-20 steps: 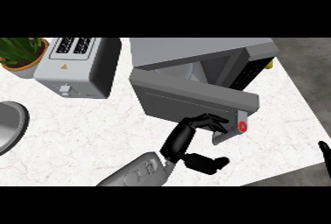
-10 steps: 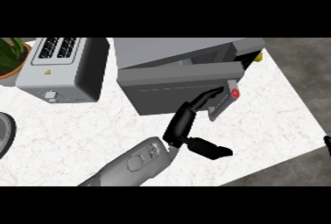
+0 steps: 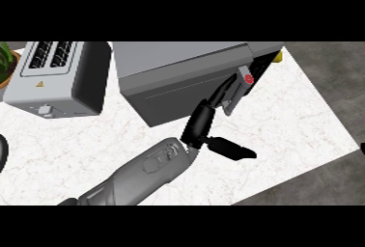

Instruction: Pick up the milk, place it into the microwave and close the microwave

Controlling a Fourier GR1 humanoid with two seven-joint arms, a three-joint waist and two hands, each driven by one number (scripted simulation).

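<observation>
The left hand (image 3: 203, 120) reaches up from the lower edge with fingers straight and pressed flat against the microwave (image 3: 182, 72) door (image 3: 187, 99), thumb splayed out to the right over the table (image 3: 85, 144). It holds nothing. The door is nearly shut, with only a narrow gap showing at its right edge, beside the red button (image 3: 249, 79). The milk is not visible; judging by the door's position, it is probably inside the microwave already, though that cannot be confirmed. The right hand is barely visible at the right edge.

The step in hand looks like the final push to close the door. To do it well, the fingers should stay flat and near the door's free edge, away from the hinge, so the push swings the door cleanly. The push should follow the door's arc instead of sliding along its face. The fingertips sit close to the gap, so they should stay on the door's front rather than slip into the seam. A toaster (image 3: 61, 77) stands well to the left, clear of the motion.
</observation>
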